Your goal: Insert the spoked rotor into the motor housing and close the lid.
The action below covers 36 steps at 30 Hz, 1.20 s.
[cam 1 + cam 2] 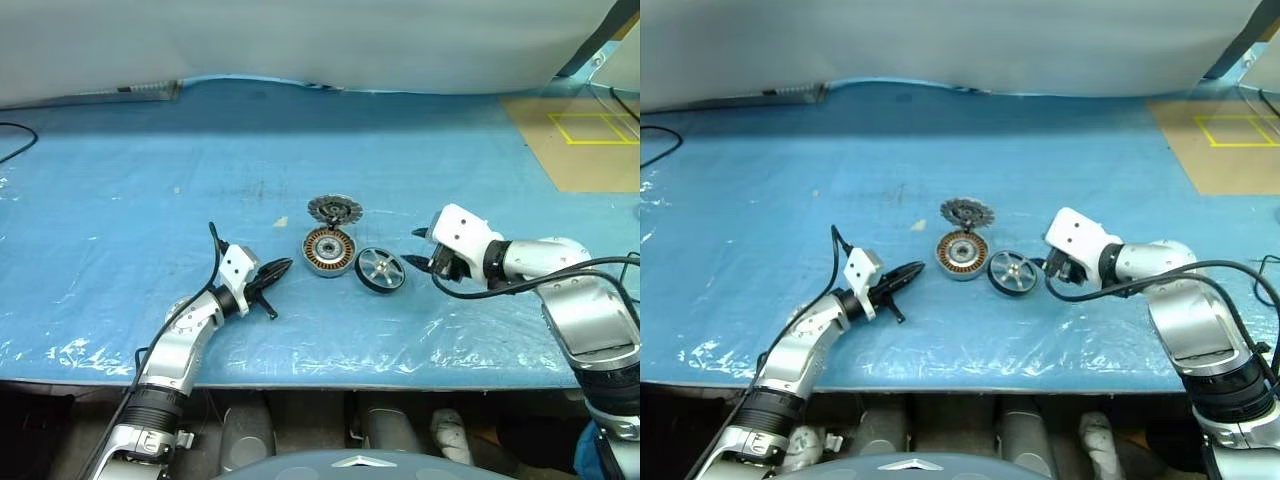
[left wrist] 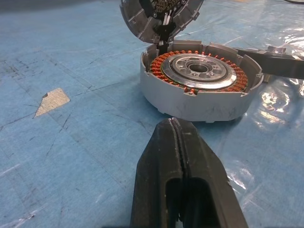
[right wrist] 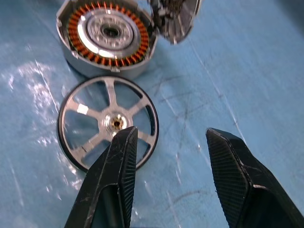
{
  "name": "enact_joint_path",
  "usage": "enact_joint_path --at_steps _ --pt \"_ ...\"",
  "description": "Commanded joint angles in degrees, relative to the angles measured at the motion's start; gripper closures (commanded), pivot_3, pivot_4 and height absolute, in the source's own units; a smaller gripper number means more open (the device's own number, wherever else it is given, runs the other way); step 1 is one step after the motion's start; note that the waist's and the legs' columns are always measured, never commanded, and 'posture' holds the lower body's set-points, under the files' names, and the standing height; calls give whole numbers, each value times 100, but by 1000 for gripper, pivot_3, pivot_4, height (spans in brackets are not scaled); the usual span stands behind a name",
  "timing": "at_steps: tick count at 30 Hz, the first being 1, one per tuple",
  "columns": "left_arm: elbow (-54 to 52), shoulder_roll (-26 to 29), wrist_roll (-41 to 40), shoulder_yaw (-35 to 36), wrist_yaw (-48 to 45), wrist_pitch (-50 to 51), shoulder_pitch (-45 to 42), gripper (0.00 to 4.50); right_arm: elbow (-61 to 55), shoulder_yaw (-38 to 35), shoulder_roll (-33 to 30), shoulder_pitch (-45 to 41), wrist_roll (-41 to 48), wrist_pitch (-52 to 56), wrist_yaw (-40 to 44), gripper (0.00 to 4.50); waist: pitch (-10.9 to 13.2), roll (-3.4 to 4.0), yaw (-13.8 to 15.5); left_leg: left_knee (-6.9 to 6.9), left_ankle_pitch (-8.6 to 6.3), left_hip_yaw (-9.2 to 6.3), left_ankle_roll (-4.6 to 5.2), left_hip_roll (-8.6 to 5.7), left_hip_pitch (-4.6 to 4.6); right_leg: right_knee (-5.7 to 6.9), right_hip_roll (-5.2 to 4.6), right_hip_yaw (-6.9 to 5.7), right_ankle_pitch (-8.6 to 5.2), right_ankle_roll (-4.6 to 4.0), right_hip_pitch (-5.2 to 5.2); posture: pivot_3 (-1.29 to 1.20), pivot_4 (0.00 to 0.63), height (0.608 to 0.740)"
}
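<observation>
Between the two ribbed black fingers of the right gripper (image 3: 168,142), which stand apart and hold nothing, lies bare blue plastic sheeting (image 1: 120,200), scratched and wrinkled. Just past one fingertip the spoked rotor (image 3: 108,123), a dark thin-rimmed wheel with six bright metal spokes and a brass-coloured hub, lies tilted on the sheet beside the motor housing (image 3: 105,40). That housing is a short silver-grey metal cylinder with a ring of copper-brown windings round a polished central hub. Its lid (image 1: 334,210), a round silver disc with a radial fin pattern, stands tilted up from the housing's far edge, joined there by a dark hinge.

On the housing's other side the left gripper (image 1: 283,267) points at it, its smooth black fingers pressed together and empty, a short way off from the grey wall. The left wrist view shows the windings and hinge close up. The head views show open sheet all around the parts and a tan board (image 1: 585,140) with yellow tape at the far right.
</observation>
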Motion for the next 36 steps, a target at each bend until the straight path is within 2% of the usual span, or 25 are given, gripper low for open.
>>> enact_joint_path --at_steps 1,7,14,28,36 --pt "-111 -7 -54 34 -18 -132 -25 4500 -274 -94 18 -127 335 333 -40 2130 0 0 4 1 0 0 0 0 0 1 0 0 0 0 1 0 150 740" --pt "-136 4 -47 44 -23 -151 -10 4500 -99 309 152 -147 422 357 -216 2130 0 1 4 7 1 -1 -1 0 3 8 -1 1 0 0 4 0 150 740" --pt "-178 19 -43 72 18 -162 27 4500 446 741 296 -321 371 -104 -257 2130 -1 1 5 11 1 -1 -1 0 3 13 -1 2 0 0 3 0 150 740" --pt "-301 17 -53 125 168 -161 152 4500 1204 1146 -45 -426 250 -933 322 2130 -1 1 3 18 1 0 0 0 2 21 -1 2 1 -1 4 0 150 740" --pt "-332 1 -51 109 206 -147 169 4500 1910 1353 1 -683 12 -1482 517 2130 -1 1 0 32 0 0 0 1 0 33 -2 3 1 -2 4 0 150 740"
